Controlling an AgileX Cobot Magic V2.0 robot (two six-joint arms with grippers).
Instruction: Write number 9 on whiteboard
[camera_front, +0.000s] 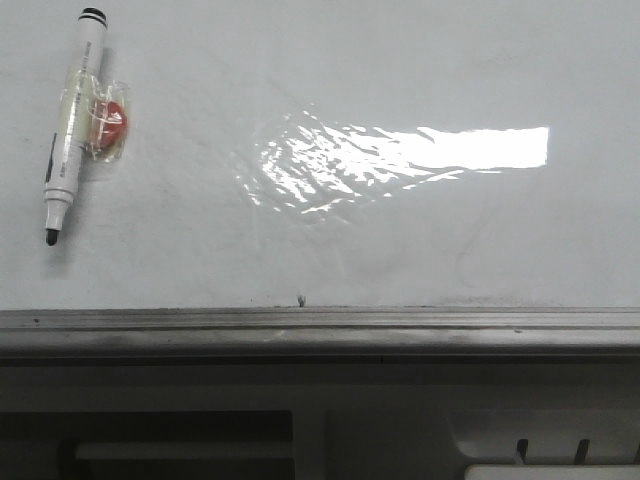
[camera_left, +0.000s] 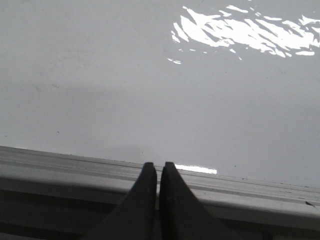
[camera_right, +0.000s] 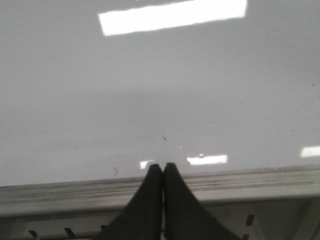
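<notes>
The whiteboard (camera_front: 400, 240) lies glossy and bare of any digit — rippled glare across its middle, a dull grey metal rail (camera_front: 320, 325) along its near edge. A white marker (camera_front: 72, 125) (black tip, clear wrap, red blob) rests at far left. Both dark tapered grippers, left (camera_left: 158, 167) and right (camera_right: 163, 167), sit pressed together, holding nothing.

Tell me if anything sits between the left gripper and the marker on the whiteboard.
Nothing visible does. The marker lies uncapped on the whiteboard, far left. The left gripper, shut, sits at the grey rail; only bare board shows ahead of it.
</notes>
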